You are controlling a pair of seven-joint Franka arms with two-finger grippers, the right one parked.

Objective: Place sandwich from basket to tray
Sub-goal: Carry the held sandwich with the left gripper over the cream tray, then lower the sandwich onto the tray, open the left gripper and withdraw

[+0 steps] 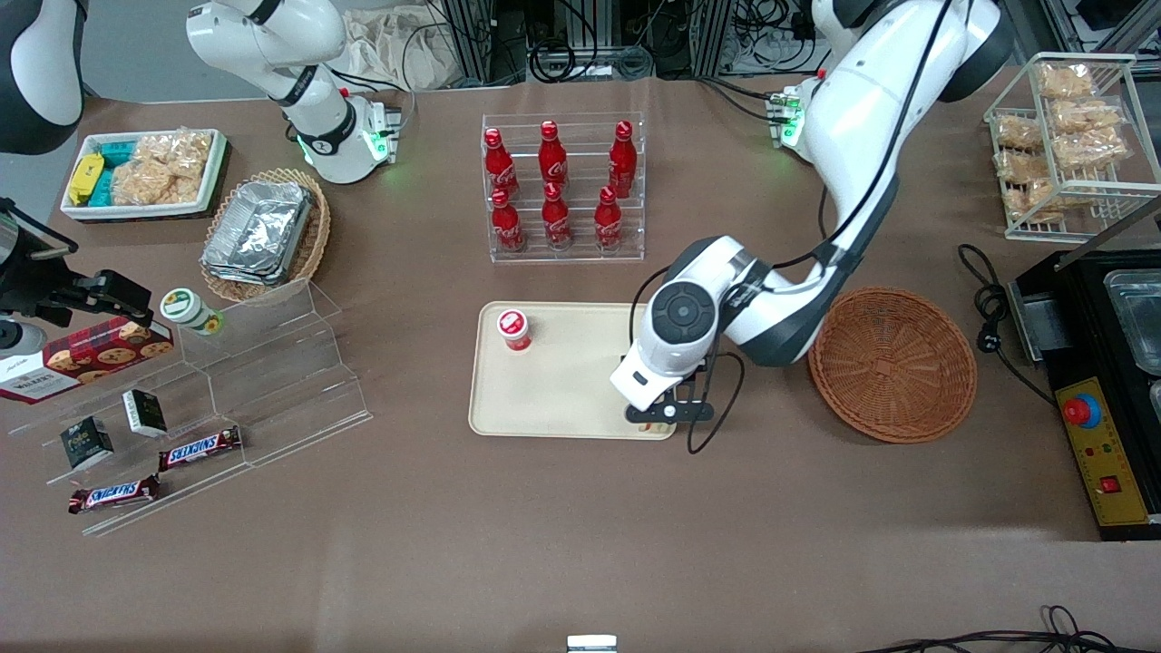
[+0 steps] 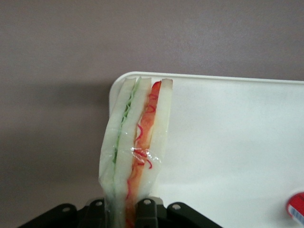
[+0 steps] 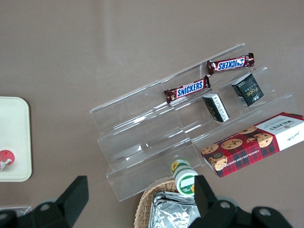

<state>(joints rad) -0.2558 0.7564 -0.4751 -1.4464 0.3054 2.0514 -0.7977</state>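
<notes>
Your brown table (image 1: 562, 544) carries everything shown. The working arm (image 1: 853, 145) reaches down from its base at the table's edge farthest from the front camera, bends at the elbow beside the basket, and points its wrist (image 1: 676, 331) downward over the corner of the tray nearest the front camera and the basket. The tray (image 1: 562, 399) lies flat between the clear stepped shelf (image 1: 272, 381) and the basket (image 1: 893, 363); the basket sits empty toward the working arm's end of the table. A rack of red bottles (image 1: 555, 186) stands farther from the front camera than the tray. The jaws (image 2: 127, 209) are closed on the sandwich (image 2: 135, 147), gripping its lower end between two narrowly spaced fingers (image 2: 146, 211). You see the sandwich held upright on edge, wrapped in clear film, green and red filling visible, above the tray's rounded corner. A small red-capped cup (image 1: 513, 328) stands on the tray, well apart from the sandwich.
</notes>
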